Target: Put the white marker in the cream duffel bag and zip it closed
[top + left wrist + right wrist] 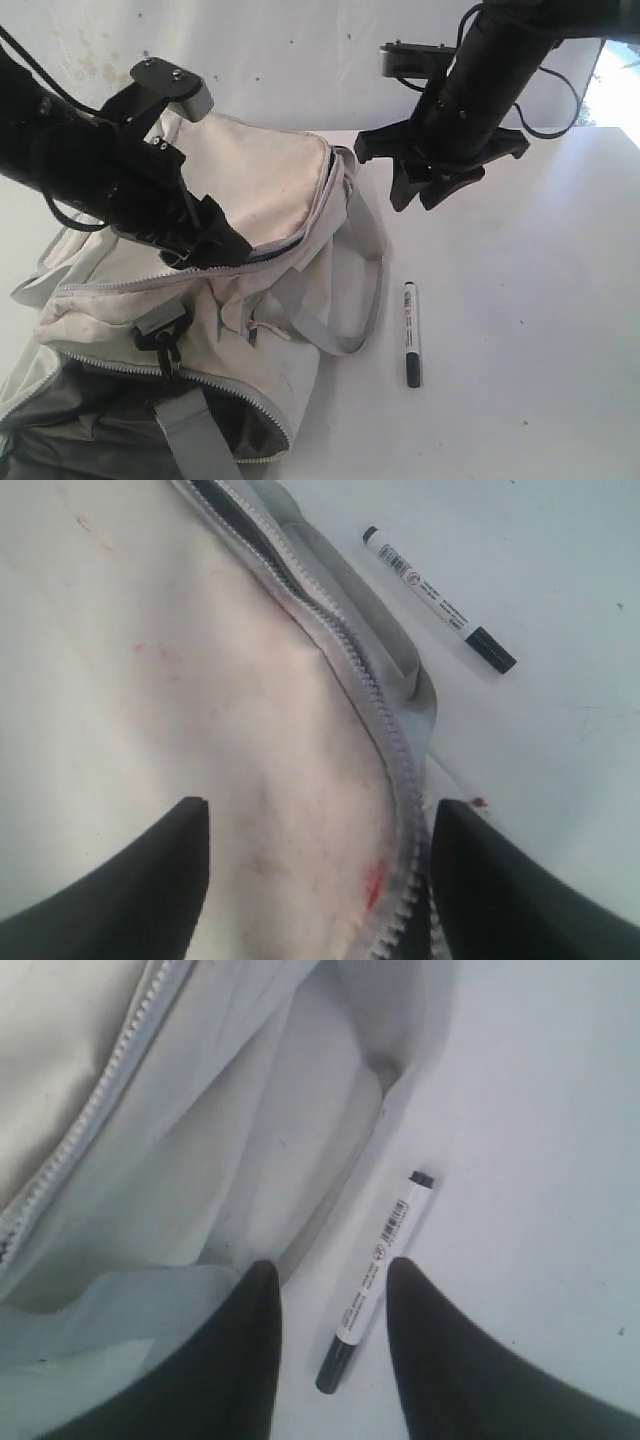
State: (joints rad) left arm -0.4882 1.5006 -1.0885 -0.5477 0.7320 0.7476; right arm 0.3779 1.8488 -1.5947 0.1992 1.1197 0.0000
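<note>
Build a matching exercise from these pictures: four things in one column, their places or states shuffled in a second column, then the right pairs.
Column one
1. white marker
2. cream duffel bag
3. left gripper
4. right gripper

Column two
A. open, over cream fabric beside a zipper
B. lying flat on the table, apart from the bag
C. open, raised over the table near the marker
D. unzipped, dark lining showing

Pairs: 1-B; 2-D; 3-A; 4-C

White tabletop (pixel 520 330) against a stained white backdrop (pixel 270 50), bright window light (pixel 615 95) at right.
</note>
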